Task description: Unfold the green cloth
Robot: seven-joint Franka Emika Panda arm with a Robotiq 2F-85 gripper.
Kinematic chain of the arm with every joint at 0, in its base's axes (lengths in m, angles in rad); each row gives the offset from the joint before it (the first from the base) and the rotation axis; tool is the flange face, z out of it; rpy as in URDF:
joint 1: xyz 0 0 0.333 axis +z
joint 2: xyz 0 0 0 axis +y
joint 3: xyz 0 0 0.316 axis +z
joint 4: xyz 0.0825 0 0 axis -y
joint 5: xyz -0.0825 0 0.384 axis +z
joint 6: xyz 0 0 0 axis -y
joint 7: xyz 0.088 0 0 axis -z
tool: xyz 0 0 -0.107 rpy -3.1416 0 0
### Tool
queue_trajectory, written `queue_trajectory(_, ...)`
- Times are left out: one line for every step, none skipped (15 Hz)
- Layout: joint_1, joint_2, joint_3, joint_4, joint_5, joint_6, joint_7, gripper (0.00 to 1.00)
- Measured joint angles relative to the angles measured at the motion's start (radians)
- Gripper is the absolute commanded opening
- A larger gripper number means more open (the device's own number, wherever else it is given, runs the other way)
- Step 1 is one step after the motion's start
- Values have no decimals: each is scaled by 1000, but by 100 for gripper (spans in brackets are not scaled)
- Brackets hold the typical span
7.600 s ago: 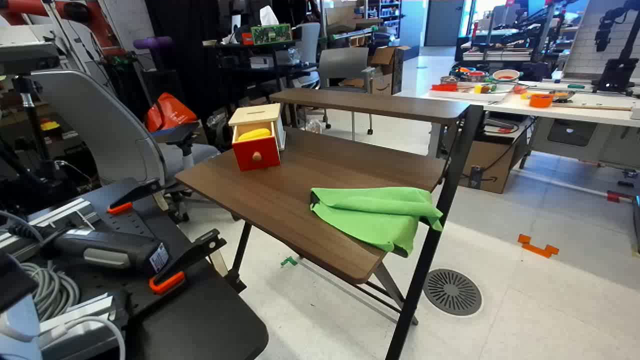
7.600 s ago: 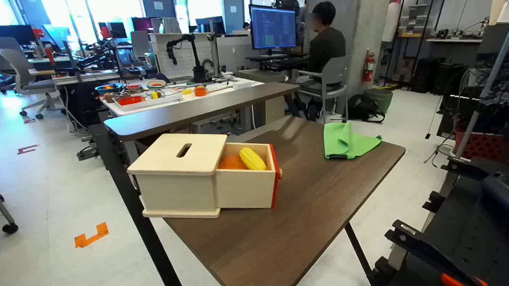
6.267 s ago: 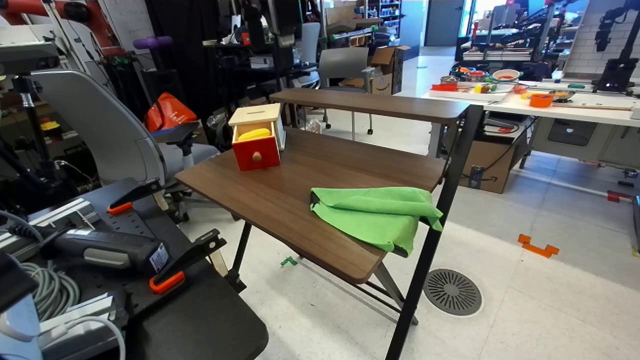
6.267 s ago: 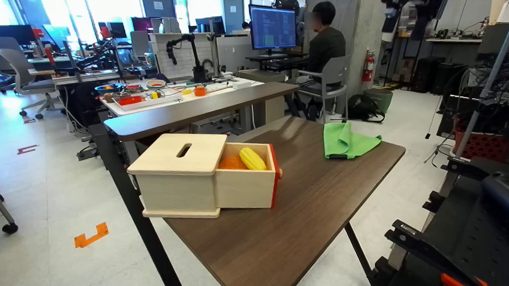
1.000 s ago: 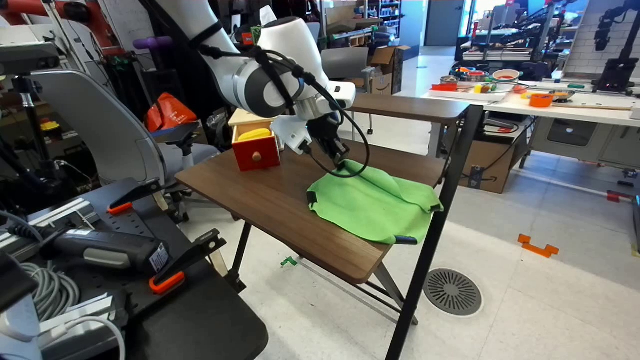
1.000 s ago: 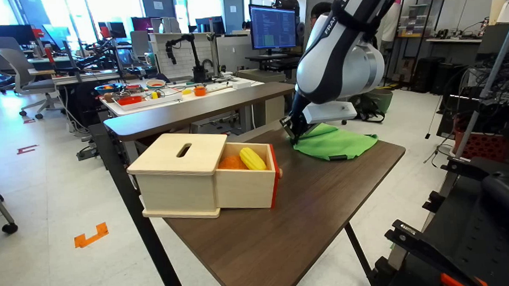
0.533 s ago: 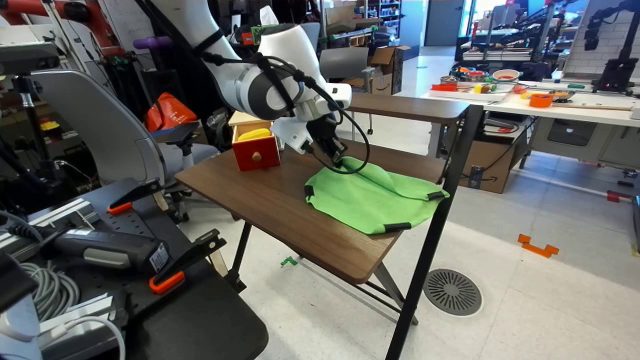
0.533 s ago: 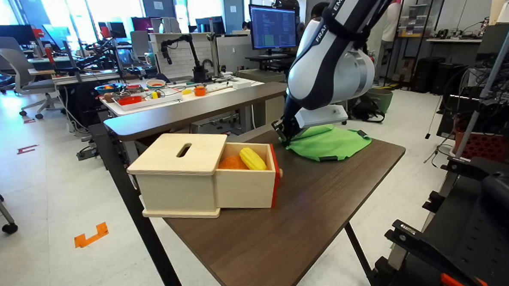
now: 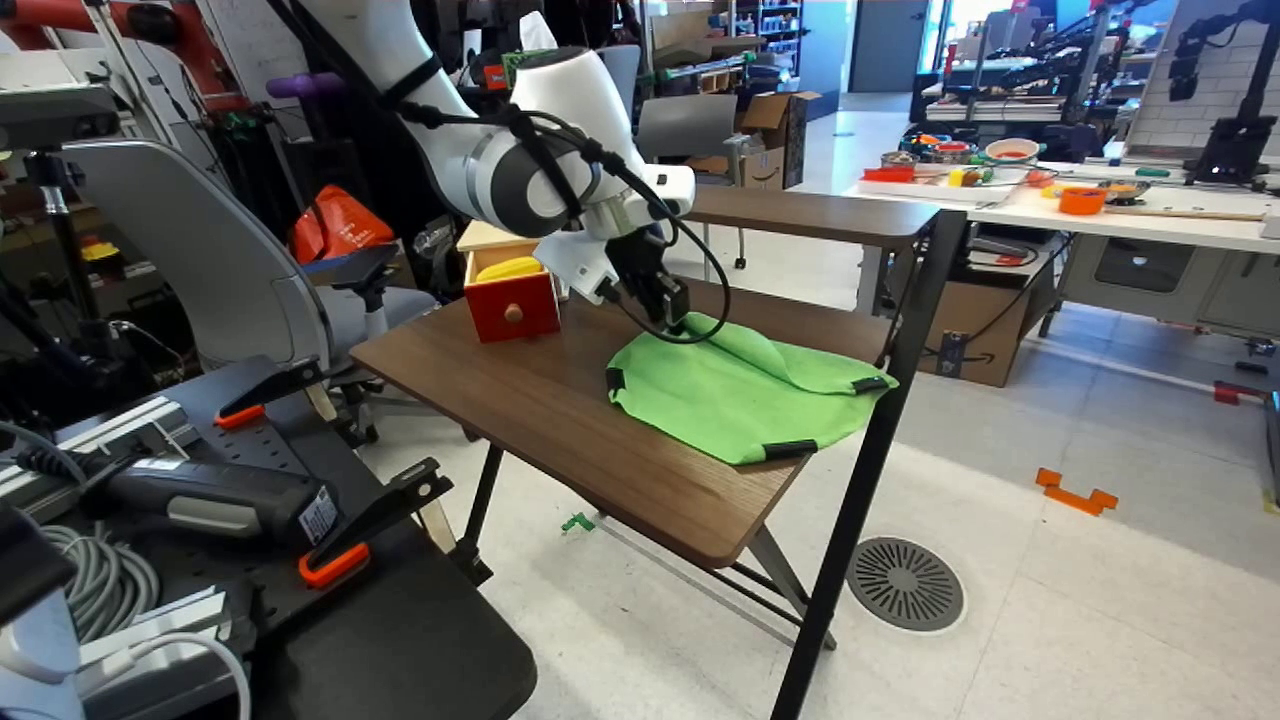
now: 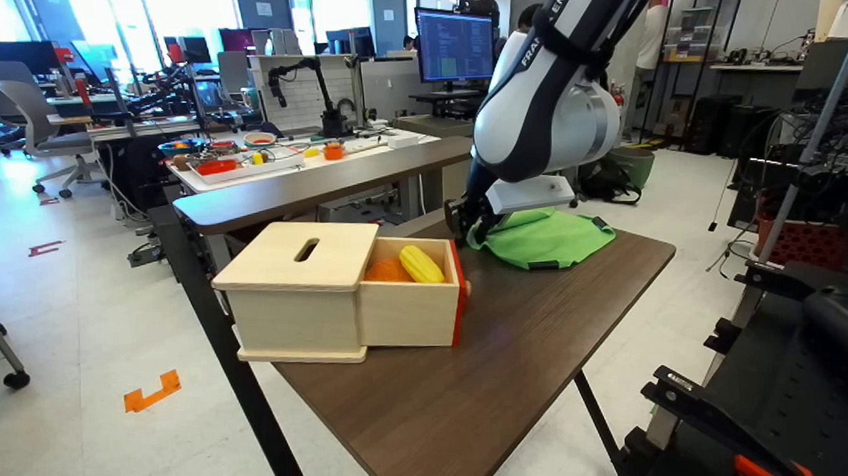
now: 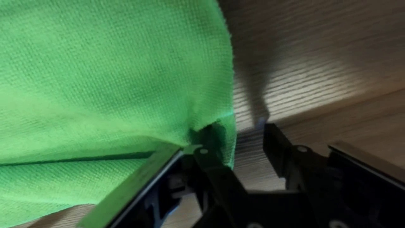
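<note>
The green cloth (image 9: 740, 400) lies spread over the right part of the brown table in an exterior view, with black patches along its border. A raised fold runs across it, and one corner reaches past the table edge at the black leg. My gripper (image 10: 459, 226) is low at the cloth's edge nearest the wooden box. In the wrist view the gripper (image 11: 242, 142) stands open, one finger (image 11: 275, 148) over bare wood. Its opposite finger is at the cloth's edge, the tip partly hidden. Between the fingers, table and a strip of cloth edge show.
A wooden box (image 10: 296, 258) with a pulled-out, red-fronted drawer (image 9: 513, 305) holding yellow and orange items stands on the brown table (image 9: 560, 400). A raised shelf (image 9: 800, 212) runs along the table's far side. A black bench (image 9: 400, 620) with clamps stands nearby.
The arm came in and drew the cloth across the table toward the box; the narrow folded bundle is now wider and overhangs the edge less. In the last moments my gripper's fingers have parted.
</note>
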Motion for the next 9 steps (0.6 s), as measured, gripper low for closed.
queue_trajectory(-5,-10,4,-11,0,-2,0,85)
queue_trajectory(-13,-28,10,-30,1,-2,0,92)
queue_trajectory(-24,-55,19,-56,2,-2,0,99)
queue_trajectory(-34,-90,28,-89,4,-2,0,100)
queue_trajectory(-42,-133,33,-126,6,-2,1,100)
queue_trajectory(-49,-179,37,-165,12,-2,2,100)
queue_trajectory(-59,-224,45,-202,21,-7,2,100)
queue_trajectory(-78,-270,63,-241,28,-20,0,100)
queue_trajectory(-98,-309,82,-274,34,-37,-4,100)
